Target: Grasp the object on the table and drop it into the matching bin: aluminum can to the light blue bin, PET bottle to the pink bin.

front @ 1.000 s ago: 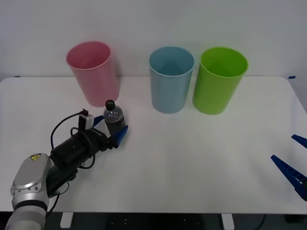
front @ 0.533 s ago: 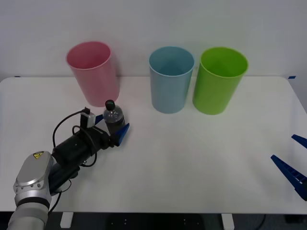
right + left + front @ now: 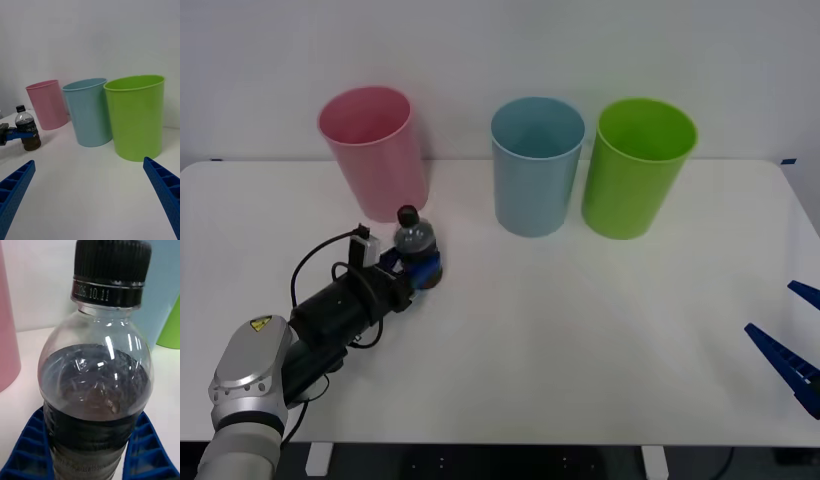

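Table [image 3: 580,330] carried the pink bin [image 3: 370,150] at its far left edge, the blue bin [image 3: 535,165] mid-far edge. Bottle [image 3: 416,245] stood upright just before the pink bin, left gripper [image 3: 420,272] clenched on its lower body. Right gripper [image 3: 792,362] spread wide at right edge.

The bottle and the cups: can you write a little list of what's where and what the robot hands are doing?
bottle: upright on the table, in front of the pink bin
left gripper: shut on the bottle's lower body
right gripper: open, parked at the table's right edge
bins, left to right: pink, light blue bin, green bin
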Motion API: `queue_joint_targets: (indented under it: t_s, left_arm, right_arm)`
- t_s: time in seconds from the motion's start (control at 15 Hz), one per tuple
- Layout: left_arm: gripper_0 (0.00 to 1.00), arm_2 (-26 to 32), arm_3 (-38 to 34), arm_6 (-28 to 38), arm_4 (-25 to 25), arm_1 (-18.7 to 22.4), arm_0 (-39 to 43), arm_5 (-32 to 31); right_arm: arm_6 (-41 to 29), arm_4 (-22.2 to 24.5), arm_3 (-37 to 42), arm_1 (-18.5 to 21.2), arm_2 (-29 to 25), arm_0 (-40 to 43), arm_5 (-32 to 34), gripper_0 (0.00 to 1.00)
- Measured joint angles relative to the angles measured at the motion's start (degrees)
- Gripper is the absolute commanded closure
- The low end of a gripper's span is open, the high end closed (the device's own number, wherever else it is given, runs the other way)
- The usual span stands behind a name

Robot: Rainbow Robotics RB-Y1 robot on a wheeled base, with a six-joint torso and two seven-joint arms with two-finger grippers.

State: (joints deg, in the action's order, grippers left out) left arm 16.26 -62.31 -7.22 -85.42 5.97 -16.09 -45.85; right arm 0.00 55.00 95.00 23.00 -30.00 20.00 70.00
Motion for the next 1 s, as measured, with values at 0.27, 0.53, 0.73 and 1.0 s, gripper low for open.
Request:
queue_joint_targets:
  t_s: [0.27,0.53,0.73,1.0]
  left_arm:
    - [1.0,0.8,0.0,-0.1,1.6,0.4,0.3,-2.6]
    - [1.0,0.9,-2.6,0.2,5.9,3.3,2.8,-5.2]
    - [1.0,0.7,-10.8,1.1,9.7,4.6,8.8,-5.4]
    - [1.0,2.1,-21.4,2.9,14.1,5.7,16.8,-5.3]
  right_arm:
    - [0.0,0.0,0.0,0.0,0.0,0.0,0.0,0.0]
    - [0.0,0.0,0.0,0.0,0.0,0.0,0.0,0.0]
    - [0.0,0.0,0.0,0.0,0.0,0.0,0.0,0.0]
    - [0.0,0.0,0.0,0.0,0.0,0.0,0.0,0.0]
